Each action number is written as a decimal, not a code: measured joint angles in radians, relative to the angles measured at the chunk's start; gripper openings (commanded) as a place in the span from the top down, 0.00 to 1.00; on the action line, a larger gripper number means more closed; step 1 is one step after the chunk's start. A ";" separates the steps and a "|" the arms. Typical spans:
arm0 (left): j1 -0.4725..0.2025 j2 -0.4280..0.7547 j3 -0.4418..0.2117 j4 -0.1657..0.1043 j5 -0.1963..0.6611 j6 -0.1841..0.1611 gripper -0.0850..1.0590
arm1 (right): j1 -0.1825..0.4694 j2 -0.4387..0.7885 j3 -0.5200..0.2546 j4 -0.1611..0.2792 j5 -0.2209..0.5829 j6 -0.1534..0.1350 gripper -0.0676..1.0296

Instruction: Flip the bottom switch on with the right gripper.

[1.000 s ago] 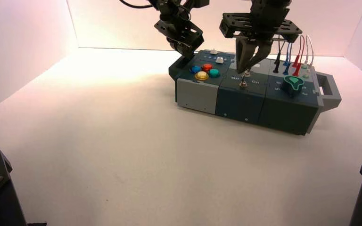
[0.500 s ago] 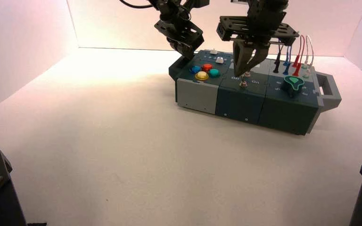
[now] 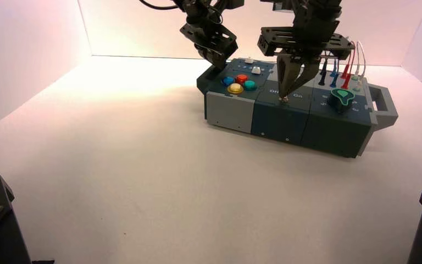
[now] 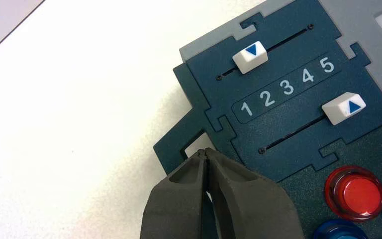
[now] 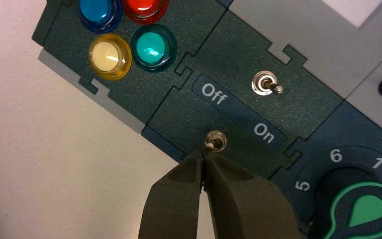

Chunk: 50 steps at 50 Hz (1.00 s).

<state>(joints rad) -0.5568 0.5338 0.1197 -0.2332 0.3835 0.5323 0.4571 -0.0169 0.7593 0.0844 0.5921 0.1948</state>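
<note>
Right end effector (image 5: 203, 152) by silver metal toggle (image 5: 215, 142).

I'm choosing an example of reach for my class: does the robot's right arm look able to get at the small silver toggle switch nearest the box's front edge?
Probably yes: the black right gripper, fingertips together, is right by the silver toggle, and nothing visible blocks it.
</note>
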 measured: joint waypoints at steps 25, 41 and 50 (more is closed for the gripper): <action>0.002 0.000 0.000 0.000 0.002 0.000 0.95 | 0.005 0.012 -0.040 -0.002 0.000 0.000 0.96; 0.000 0.000 -0.002 0.000 0.005 0.000 0.95 | 0.003 0.011 -0.018 -0.003 -0.005 0.000 0.96; 0.000 0.000 -0.002 0.000 0.005 -0.002 0.95 | 0.000 0.008 0.011 -0.008 0.003 0.000 0.96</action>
<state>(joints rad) -0.5568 0.5338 0.1181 -0.2332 0.3881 0.5308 0.4571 -0.0092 0.7701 0.0767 0.5952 0.1948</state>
